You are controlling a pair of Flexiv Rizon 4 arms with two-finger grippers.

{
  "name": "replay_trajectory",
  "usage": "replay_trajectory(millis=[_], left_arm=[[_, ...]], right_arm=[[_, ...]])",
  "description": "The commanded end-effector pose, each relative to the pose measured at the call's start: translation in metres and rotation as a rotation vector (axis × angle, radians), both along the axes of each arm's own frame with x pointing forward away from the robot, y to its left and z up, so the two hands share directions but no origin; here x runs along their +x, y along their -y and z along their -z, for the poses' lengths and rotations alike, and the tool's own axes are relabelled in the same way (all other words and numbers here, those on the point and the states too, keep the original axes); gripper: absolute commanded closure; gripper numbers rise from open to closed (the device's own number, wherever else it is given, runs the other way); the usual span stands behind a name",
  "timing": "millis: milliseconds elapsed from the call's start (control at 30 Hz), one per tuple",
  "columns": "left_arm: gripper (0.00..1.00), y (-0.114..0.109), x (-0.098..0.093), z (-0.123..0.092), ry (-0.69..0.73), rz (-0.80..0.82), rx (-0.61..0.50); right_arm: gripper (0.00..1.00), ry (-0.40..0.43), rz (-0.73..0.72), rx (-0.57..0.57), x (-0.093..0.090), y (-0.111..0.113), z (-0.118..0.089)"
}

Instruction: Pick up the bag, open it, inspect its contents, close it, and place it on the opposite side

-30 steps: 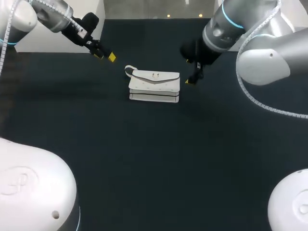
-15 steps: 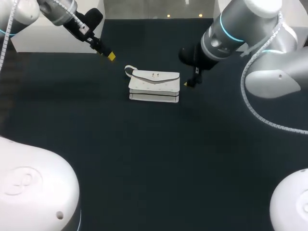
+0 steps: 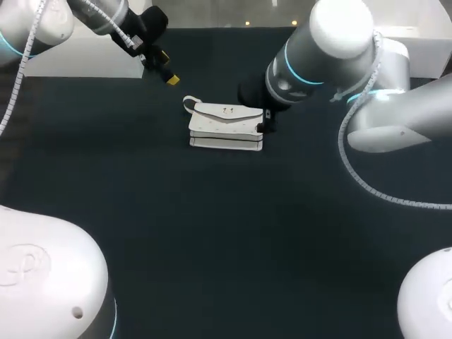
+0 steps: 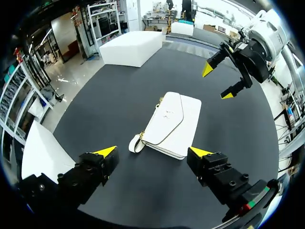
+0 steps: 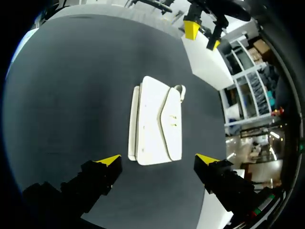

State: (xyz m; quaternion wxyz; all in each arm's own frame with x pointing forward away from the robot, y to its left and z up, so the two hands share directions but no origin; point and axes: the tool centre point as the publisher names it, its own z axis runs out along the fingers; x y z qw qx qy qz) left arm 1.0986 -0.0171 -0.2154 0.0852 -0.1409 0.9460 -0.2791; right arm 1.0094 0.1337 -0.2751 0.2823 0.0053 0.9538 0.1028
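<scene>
A white flap bag [image 3: 226, 127] lies shut and flat on the dark table, its small strap loop [image 3: 189, 104] at its left end. My left gripper [image 3: 169, 76] hangs open above and behind that strap end. In the left wrist view the bag [image 4: 171, 125] lies just ahead of the open left gripper [image 4: 152, 151]. My right gripper [image 3: 263, 127] is at the bag's right end, mostly hidden under its own wrist. In the right wrist view the bag [image 5: 155, 121] lies ahead of the open right gripper [image 5: 158, 159], with nothing between its fingers.
A white block [image 3: 78, 63] stands at the table's back left edge, behind the left arm. Dark table surface [image 3: 212, 233] stretches in front of the bag and to both sides. Each arm's gripper shows in the other wrist view: right gripper [image 4: 218, 82], left gripper [image 5: 202, 36].
My right arm has swung left, bringing its gripper to the bag's right end. The left gripper has shifted a little to the right. The bag has not moved.
</scene>
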Motion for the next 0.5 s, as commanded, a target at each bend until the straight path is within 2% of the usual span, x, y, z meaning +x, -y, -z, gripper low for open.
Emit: replay_trajectory(millis=[33,167,267,300,500], left_arm=[[0.0,0.001,-0.006,0.003,0.267,0.275,0.032],[0.0,0.004,-0.006,0.003,0.327,0.388,0.047],[0.0,0.006,-0.001,0.001,0.293,0.457,0.047],[0.0,0.006,0.003,0.001,0.254,0.469,0.059],[0.0,0.006,0.003,0.001,0.254,0.469,0.059]], right_arm=[[0.0,0.141,0.036,-0.001,-0.004,-0.012,0.013],[0.0,0.165,0.03,0.01,-0.005,-0.016,0.02],[0.0,0.19,0.032,0.007,-0.006,-0.017,0.024],[0.0,0.2,0.033,0.012,-0.006,-0.017,0.025],[0.0,0.259,0.031,0.009,-0.008,-0.018,0.034]])
